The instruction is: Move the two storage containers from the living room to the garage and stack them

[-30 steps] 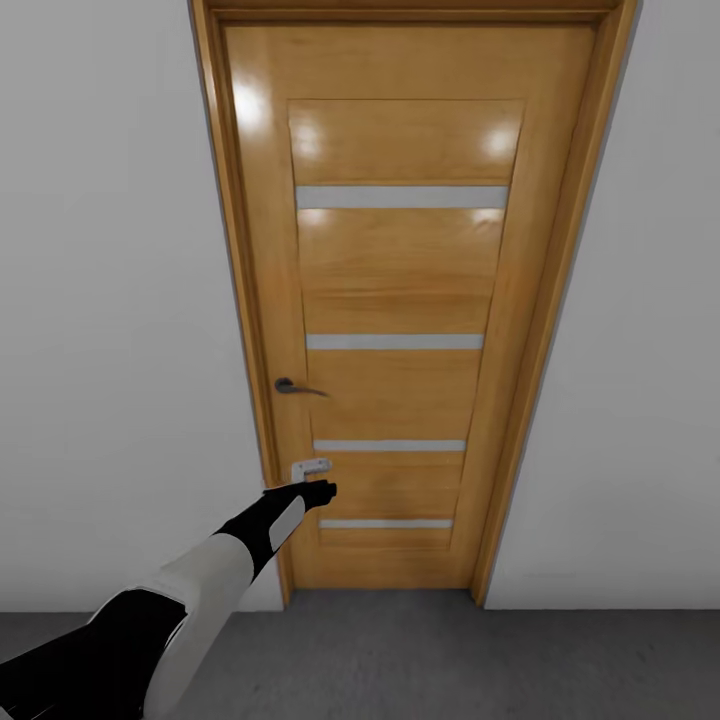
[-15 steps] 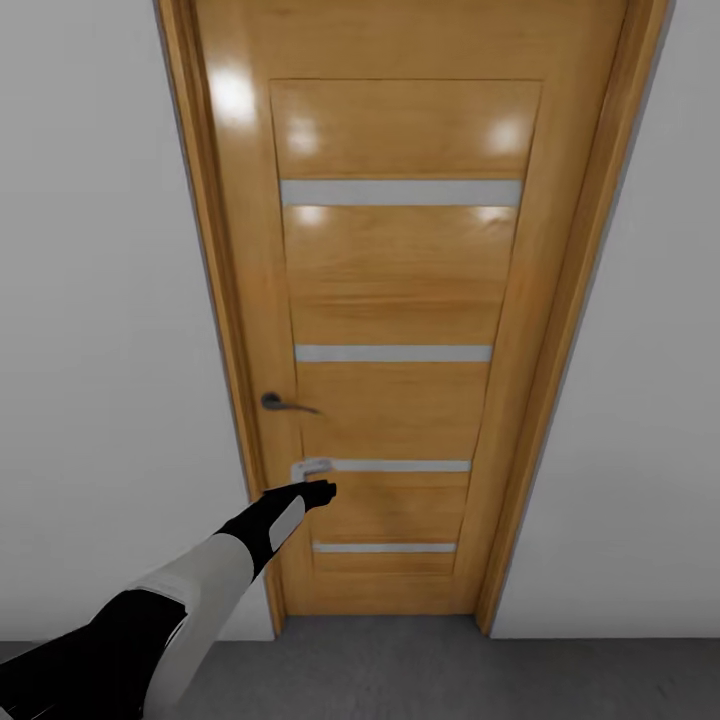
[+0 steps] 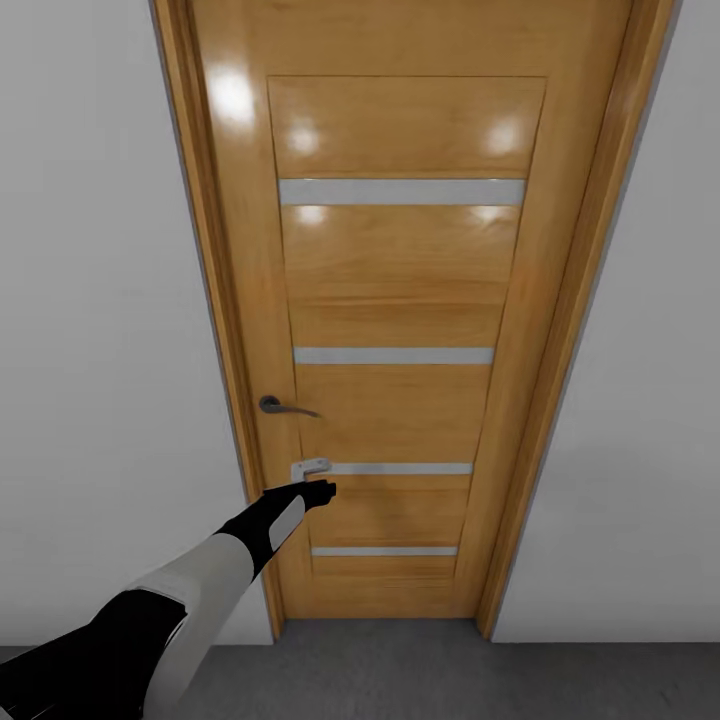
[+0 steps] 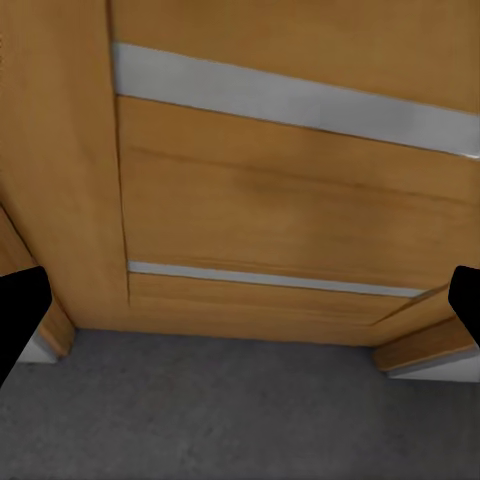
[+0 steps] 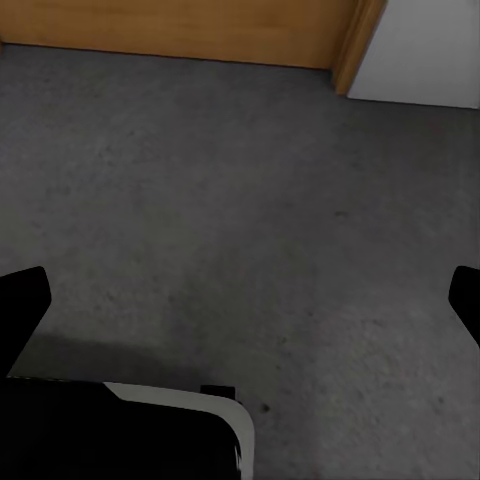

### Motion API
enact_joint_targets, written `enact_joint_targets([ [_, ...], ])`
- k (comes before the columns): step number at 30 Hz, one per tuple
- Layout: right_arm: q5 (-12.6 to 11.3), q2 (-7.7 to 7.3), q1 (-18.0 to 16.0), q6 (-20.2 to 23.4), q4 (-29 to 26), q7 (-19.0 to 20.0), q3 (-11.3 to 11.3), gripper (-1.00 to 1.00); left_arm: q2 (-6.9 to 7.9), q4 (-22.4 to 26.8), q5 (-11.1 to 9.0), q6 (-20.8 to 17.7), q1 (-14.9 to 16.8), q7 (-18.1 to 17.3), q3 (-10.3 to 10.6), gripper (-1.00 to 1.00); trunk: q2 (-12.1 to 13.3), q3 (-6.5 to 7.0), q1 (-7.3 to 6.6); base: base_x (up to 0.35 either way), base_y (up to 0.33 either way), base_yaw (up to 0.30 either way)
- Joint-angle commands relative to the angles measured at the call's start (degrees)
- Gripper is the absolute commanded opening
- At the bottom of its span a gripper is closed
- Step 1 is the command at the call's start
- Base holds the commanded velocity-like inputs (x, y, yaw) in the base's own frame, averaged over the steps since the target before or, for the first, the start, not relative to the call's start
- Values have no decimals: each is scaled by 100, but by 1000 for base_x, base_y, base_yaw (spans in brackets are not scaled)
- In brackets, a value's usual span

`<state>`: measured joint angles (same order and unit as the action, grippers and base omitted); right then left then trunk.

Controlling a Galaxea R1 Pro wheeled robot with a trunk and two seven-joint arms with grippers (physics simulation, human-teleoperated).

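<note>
1. Directly ahead of the outstretched left gripper point(image 3: 322, 492) stands a closed honey-coloured wooden door with pale grey horizontal strips point(image 3: 400, 330), its long axis upright, set in a matching wooden door frame point(image 3: 590, 330).
2. Just above the gripper and slightly to its left, a dark metal lever handle point(image 3: 285, 406) points across the door toward its centre.
3. The left black-and-white robot arm point(image 3: 190, 590) reaches forward from the robot's left side, its gripper level with the door's third grey strip; whether it touches the wood cannot be told.
4. Seen from the left wrist, the two black fingers point(image 4: 20, 320) sit spread wide apart with nothing between them, facing the lower door panels and the dark grey rough concrete floor point(image 4: 230, 410).
5. The right gripper point(image 5: 245, 300) hangs over the same concrete floor, fingers likewise held wide apart and empty, with the door's foot and a frame post ahead of it.
6. Plain pale grey walls point(image 3: 90, 300) flank the doorway on both sides.
</note>
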<state>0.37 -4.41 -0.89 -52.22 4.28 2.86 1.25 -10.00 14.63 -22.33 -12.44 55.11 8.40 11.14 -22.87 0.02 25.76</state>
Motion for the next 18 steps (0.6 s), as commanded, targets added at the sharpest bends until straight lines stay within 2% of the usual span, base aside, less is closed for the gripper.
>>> enact_joint_targets([
  [1, -2, -2, -7, -27, 21, 13, 8, 100, 0, 17, -39, -26, 0, 36, 26, 100, -4, -2, 2, 0, 0, 0],
  [18, -2, 0, -7, -25, 21, 13, 7, 100, 0, 31, -20, -26, 0, 91, 49, 100, -4, -2, 2, 0, 0, 0],
])
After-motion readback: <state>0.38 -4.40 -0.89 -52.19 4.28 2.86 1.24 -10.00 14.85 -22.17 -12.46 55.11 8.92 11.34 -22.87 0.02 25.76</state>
